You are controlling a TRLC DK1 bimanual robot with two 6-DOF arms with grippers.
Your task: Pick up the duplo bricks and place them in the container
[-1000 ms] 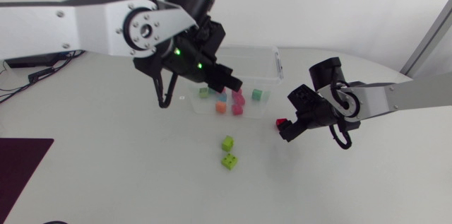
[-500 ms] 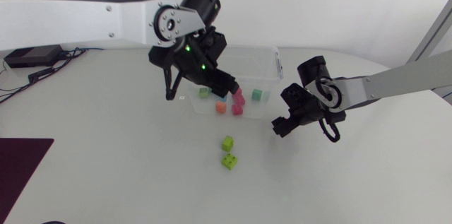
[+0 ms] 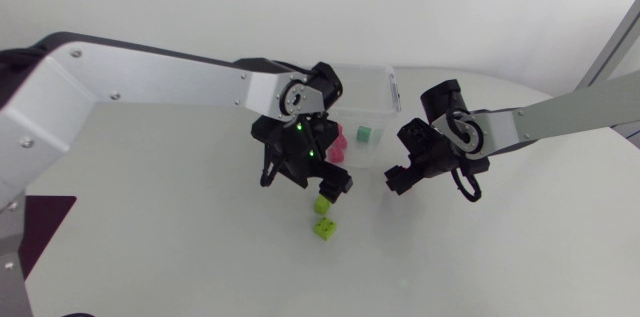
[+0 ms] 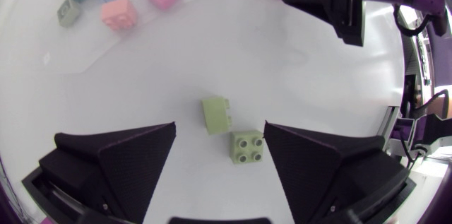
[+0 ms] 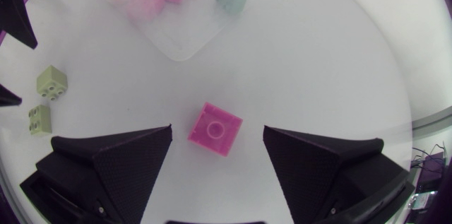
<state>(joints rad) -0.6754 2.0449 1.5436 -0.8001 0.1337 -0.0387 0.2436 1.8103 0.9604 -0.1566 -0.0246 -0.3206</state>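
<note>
the left gripper (image 4: 219, 133) is spread wide and pinches nothing. on the table (image 3: 150, 227) below the gap between its fingers lie the side-lying green brick (image 4: 216, 114) and, just beside it and nearer one finger, the studs-up green brick (image 4: 247, 146). in the head view this gripper hangs over the side-lying brick, with the studs-up one at its 6 o'clock. the right gripper (image 5: 217, 131) is at its 3 o'clock, near but apart. it is also spread with nothing clamped, and a magenta brick (image 5: 215, 128) lies upside down on the table under its gap, touching neither finger. the clear container (image 3: 392, 97) stands at about 12 o'clock from the left gripper and 11 o'clock from the right. it holds pink bricks (image 3: 338, 143) and a teal brick (image 3: 364, 133).
</note>
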